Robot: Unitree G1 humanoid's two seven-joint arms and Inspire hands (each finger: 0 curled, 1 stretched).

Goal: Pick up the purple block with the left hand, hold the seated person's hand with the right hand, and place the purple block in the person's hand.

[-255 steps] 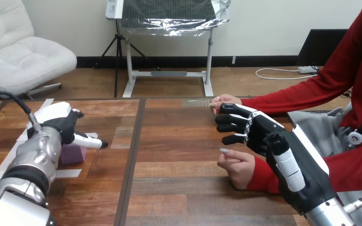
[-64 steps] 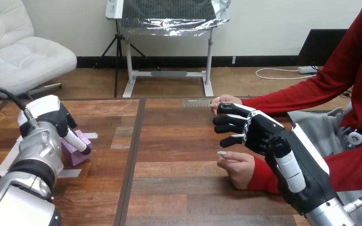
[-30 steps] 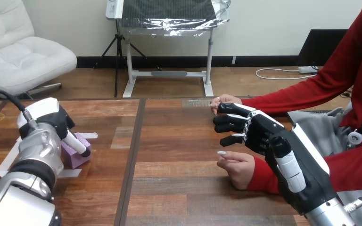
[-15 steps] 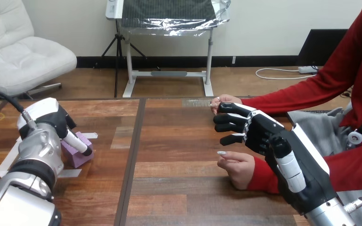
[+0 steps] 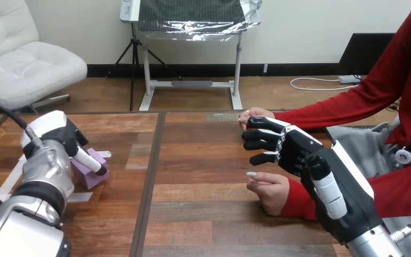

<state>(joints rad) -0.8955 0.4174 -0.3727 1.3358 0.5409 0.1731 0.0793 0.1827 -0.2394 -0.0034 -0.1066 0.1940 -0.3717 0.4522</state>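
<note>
The purple block [image 5: 90,175] is at the table's left, tilted, one corner raised. My left hand [image 5: 59,138] is over it, thumb [image 5: 92,161] curled down across its top and fingers behind it, so the hand is shut on the block. My right hand [image 5: 298,153] hovers at the right with its fingers [image 5: 261,139] relaxed and pointing left. One person's hand [image 5: 253,114] peeks out just behind those fingers; whether they touch I cannot tell. The person's other hand [image 5: 271,191] rests loosely curled on the table below my right hand, apart from it.
White tape strips [image 5: 102,154] lie on the wooden table [image 5: 192,214] near the block. A dark seam [image 5: 149,182] runs front to back between the two table boards. The person's red sleeve [image 5: 348,115] reaches in from the right.
My left thumb has closed down on the purple block, and hand and block have shifted slightly right, the block tilting up. My right hand and the person's hands have stayed put.
</note>
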